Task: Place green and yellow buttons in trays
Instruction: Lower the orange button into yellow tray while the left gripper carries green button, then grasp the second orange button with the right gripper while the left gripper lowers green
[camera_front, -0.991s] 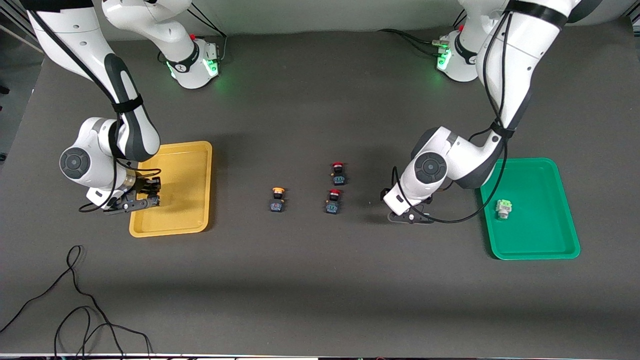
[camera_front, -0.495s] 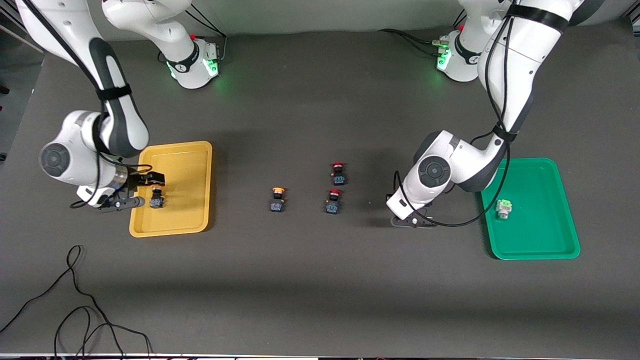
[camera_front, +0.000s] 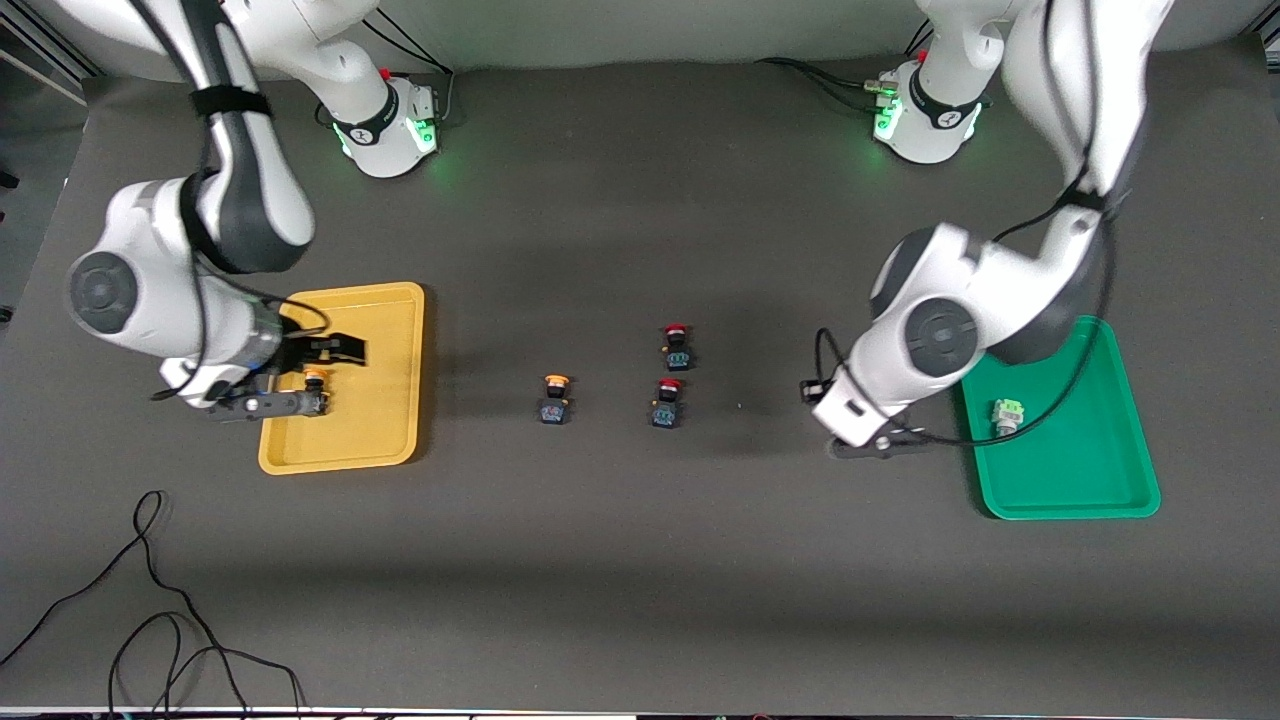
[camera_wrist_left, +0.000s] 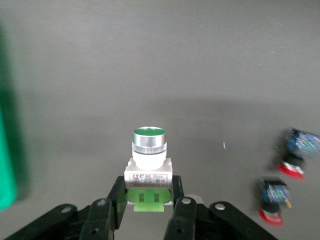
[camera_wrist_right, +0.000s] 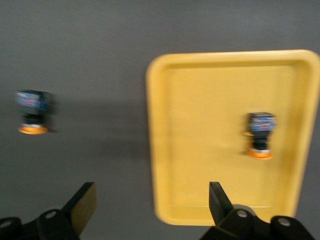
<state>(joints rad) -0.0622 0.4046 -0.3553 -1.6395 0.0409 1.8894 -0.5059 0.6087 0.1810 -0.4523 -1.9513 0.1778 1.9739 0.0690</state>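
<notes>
My left gripper (camera_wrist_left: 148, 196) is shut on a green button (camera_wrist_left: 148, 159) with a whitish body, held up over the dark table beside the green tray (camera_front: 1090, 470). In the front view this gripper (camera_front: 880, 446) is mostly under its arm and the held button is hidden. A second green button (camera_front: 1007, 416) lies in the green tray. My right gripper (camera_front: 335, 376) hangs open over the yellow tray (camera_front: 385, 330), where a yellow button (camera_wrist_right: 261, 134) lies on its side. Another yellow button (camera_front: 555, 398) lies on the table between the trays.
Two red-capped black buttons (camera_front: 677, 346) (camera_front: 667, 402) lie mid-table, between the loose yellow button and the left arm. A black cable (camera_front: 150, 620) curls near the table's front edge at the right arm's end.
The right gripper opened, left the yellow button in the yellow tray and rose. The left gripper shut on the green button and lifted it toward the green tray.
</notes>
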